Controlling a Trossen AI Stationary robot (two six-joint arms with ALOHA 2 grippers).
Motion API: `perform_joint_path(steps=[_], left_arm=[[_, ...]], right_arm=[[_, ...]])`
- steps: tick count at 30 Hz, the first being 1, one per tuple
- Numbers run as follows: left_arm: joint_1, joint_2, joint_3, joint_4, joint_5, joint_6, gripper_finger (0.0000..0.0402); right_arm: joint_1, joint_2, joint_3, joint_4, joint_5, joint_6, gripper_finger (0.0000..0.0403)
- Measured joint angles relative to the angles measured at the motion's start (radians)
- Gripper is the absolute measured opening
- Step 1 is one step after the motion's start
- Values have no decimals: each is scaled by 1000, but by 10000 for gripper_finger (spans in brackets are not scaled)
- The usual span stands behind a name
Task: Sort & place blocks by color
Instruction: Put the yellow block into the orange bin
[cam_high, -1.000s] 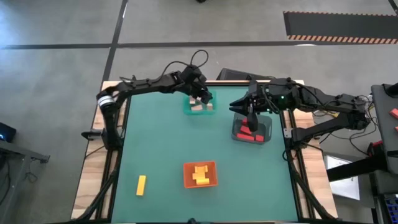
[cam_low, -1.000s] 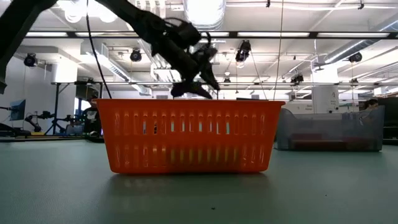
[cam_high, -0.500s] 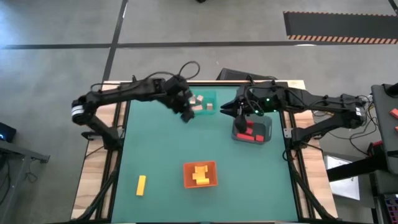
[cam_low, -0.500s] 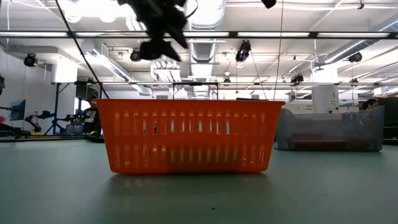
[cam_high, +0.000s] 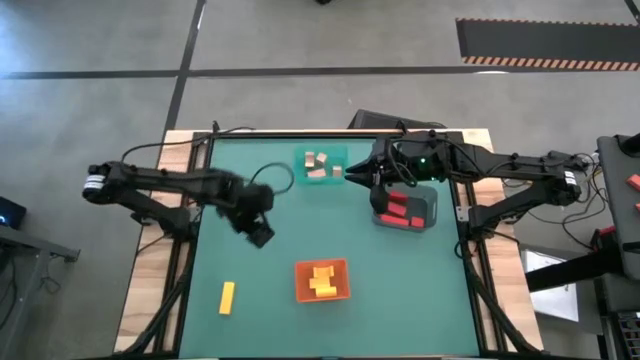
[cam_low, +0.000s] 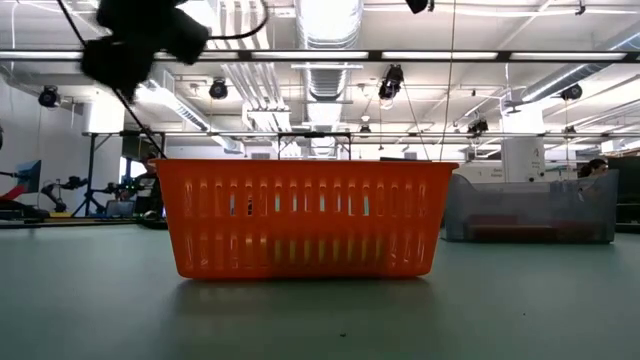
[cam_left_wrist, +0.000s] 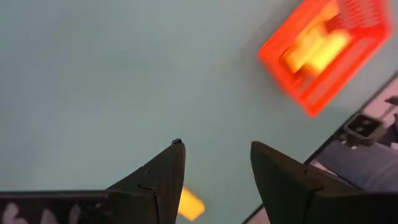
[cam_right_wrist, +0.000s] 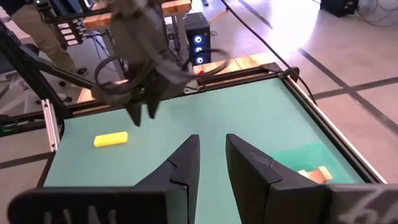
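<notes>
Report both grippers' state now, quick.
Left gripper: open, empty, over the bare mat between the teal tray and the loose yellow block.
Right gripper: nearly closed, empty, by the grey tray.

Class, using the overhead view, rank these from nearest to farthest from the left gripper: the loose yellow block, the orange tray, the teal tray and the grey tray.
From the left gripper, mid-table on the left:
1. Loose yellow block, toward the near-left corner; the orange tray, near centre, is too close to call against it.
2. Teal tray, far edge.
3. Grey tray, far right, by the right gripper.
</notes>
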Motion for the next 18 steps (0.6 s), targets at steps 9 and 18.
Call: perform_joint_path(steps=[9, 18], left_arm=[[-253, -68, -218, 62, 2, -440, 166], [-484, -30, -301, 145, 6, -750, 166]], right_arm=[[-15, 0, 0, 1, 0, -10, 68], [-21, -1, 0, 2, 0, -12, 68]])
